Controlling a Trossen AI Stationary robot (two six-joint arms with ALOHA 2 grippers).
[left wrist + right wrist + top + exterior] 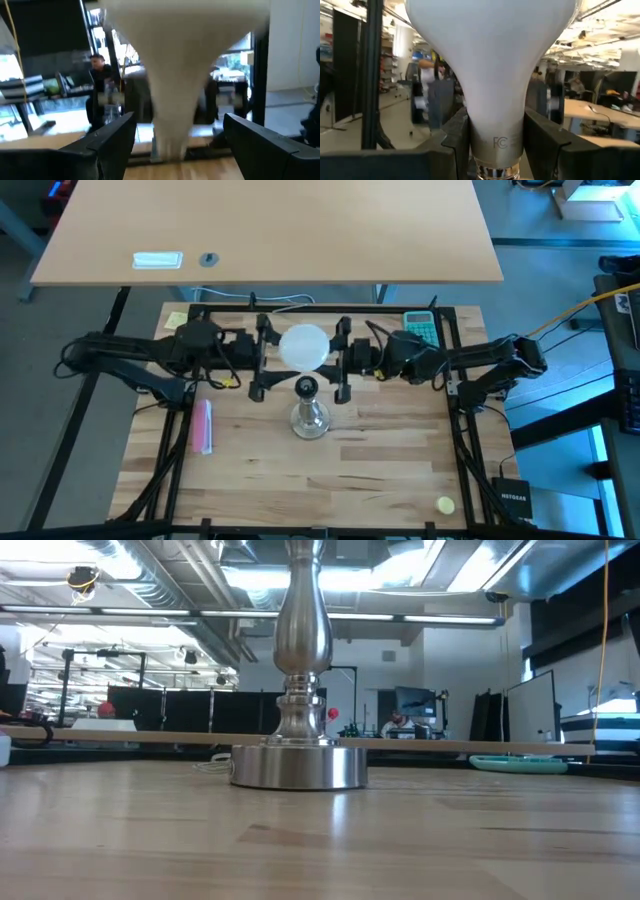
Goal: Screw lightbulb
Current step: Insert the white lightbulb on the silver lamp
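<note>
I am reaching both arms inward from the two sides of the table (380,470), forearms lying nearly level, so that my grippers are meeting over the far middle of it. My right gripper (492,137) is gripping the lightbulb (303,346) by its narrow neck; in the right wrist view my two dark fingers (455,137) are pressing on either side of the neck, just above the metal screw base, and the globe is rising upright above them. My left gripper (175,135) is facing it from the other side with its fingers (117,132) spread wide apart, one on each side of the bulb's tapering neck and not touching it, so this one is holding nothing. The lightbulb is hanging in the air between the two grippers, well above the table. Just nearer than it, the silvery socket stand (308,412) is standing upright on the wood, its dark top facing up and its round base resting flat.
</note>
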